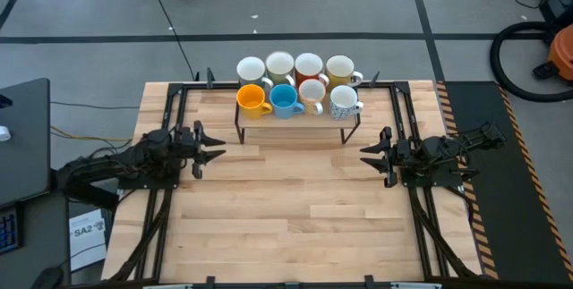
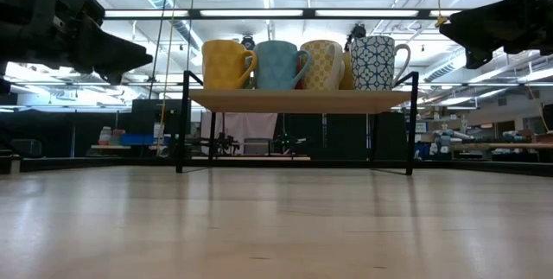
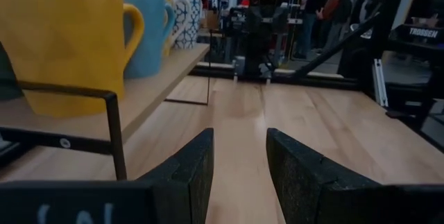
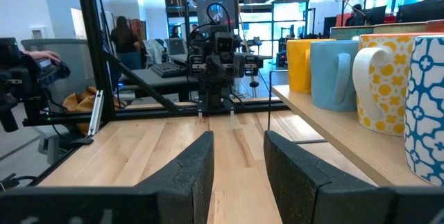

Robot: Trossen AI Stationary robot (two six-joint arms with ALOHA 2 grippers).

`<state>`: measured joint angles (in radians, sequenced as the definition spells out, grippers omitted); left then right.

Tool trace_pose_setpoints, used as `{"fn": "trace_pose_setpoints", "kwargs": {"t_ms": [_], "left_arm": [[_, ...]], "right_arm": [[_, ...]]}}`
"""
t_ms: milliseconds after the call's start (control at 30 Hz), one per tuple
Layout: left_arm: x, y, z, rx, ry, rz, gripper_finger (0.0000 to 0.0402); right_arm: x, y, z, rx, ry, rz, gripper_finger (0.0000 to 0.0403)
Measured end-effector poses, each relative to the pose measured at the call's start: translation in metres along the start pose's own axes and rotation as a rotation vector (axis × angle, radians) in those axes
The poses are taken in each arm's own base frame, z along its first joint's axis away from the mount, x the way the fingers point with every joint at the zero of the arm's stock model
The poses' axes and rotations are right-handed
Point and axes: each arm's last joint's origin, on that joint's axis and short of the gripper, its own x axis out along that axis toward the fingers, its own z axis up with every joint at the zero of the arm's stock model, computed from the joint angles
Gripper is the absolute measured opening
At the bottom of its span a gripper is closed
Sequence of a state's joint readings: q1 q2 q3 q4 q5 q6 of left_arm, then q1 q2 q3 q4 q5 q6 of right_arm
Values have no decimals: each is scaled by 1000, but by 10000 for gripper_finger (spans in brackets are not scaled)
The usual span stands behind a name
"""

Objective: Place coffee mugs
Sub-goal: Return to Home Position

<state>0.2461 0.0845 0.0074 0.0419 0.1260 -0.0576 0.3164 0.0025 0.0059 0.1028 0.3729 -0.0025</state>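
All eight coffee mugs stand on a small wooden shelf (image 1: 351, 118) with black metal legs, set at the middle of the table's (image 1: 295, 204) far edge. They form two rows of four, packed close together.

In the row nearer the arms, from the table's left side to its right, are:
- a yellow-orange mug (image 1: 252, 98)
- a blue mug (image 1: 283, 99)
- a yellow-patterned mug (image 1: 312, 92)
- a white mug with a blue pattern (image 1: 343, 101)

The row behind holds, in the same order:
- a white mug (image 1: 251, 69)
- a cream mug (image 1: 279, 64)
- a red-orange mug (image 1: 309, 65)
- a yellowish mug (image 1: 339, 69)

The left end effector (image 1: 218, 149) hangs above the table near its left edge, pointing inward, clear of the shelf. Its fingers are spread and hold nothing. The right end effector (image 1: 365, 156) mirrors it near the right edge, facing the left one, with its fingers likewise apart and empty. The table's middle lies bare between the two.
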Motion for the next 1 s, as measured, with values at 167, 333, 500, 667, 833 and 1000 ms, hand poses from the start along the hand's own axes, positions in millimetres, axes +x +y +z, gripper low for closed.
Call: {"fn": "trace_pose_setpoints", "kwargs": {"t_ms": [167, 333, 500, 667, 833, 1000], "left_arm": [[-3, -2, 3, 7, -39, 15, 139], [-5, -2, 5, 8, -65, 35, 139], [-5, -1, 5, 7, -66, 54, 139], [-5, -2, 4, 7, -65, 43, 139], [-5, -5, 4, 7, -65, 19, 139], [-5, -4, 4, 7, -65, 19, 139]], "right_arm": [[0, 0, 0, 0, 0, 0, 132], [0, 0, 0, 0, 0, 0, 132], [0, 0, 0, 0, 0, 0, 132], [0, 0, 0, 0, 0, 0, 132], [0, 0, 0, 0, 0, 0, 132], [0, 0, 0, 0, 0, 0, 132]]}}
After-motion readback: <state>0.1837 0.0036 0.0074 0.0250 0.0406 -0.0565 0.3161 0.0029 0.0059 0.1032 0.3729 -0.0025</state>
